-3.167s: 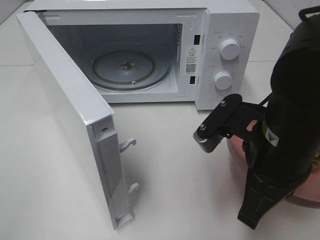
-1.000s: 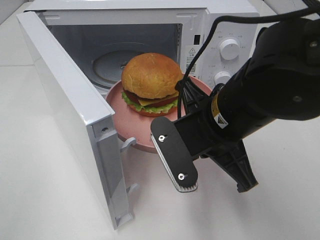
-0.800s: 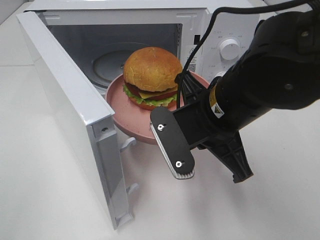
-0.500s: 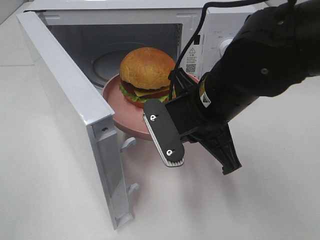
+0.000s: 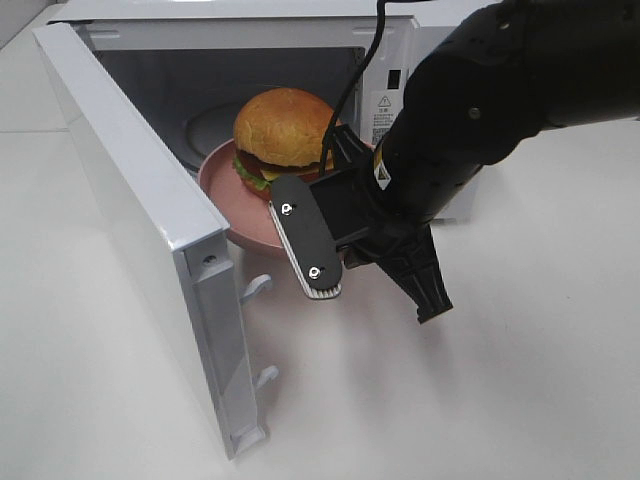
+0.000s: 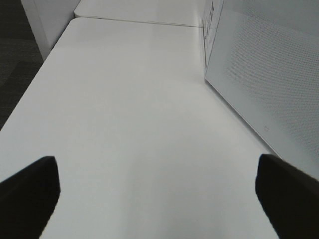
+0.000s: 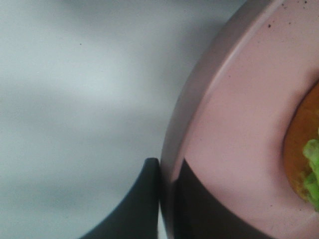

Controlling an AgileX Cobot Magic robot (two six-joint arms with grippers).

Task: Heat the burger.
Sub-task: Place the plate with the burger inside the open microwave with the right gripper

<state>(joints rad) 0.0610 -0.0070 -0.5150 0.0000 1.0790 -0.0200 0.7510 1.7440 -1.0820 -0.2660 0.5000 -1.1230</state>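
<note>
The burger (image 5: 283, 128) sits on a pink plate (image 5: 225, 195), held in the air at the open mouth of the white microwave (image 5: 250, 12). My right gripper (image 5: 300, 240) is shut on the plate's near rim. The right wrist view shows the rim (image 7: 199, 109) pinched by my right gripper (image 7: 167, 199), with a bit of lettuce and patty (image 7: 306, 164) at the edge. My left gripper (image 6: 159, 194) is open and empty over bare table; it is out of the high view.
The microwave door (image 5: 130, 190) stands wide open on the left, its latch hooks pointing towards the plate. The glass turntable (image 5: 205, 125) shows behind the plate. The right arm covers the control knobs. A white perforated panel (image 6: 269, 74) stands beside my left gripper.
My right gripper took the plate with the burger from the table at the right, lifted it, and moved it left and back towards the microwave's opening. The left arm stayed out of the high view.
</note>
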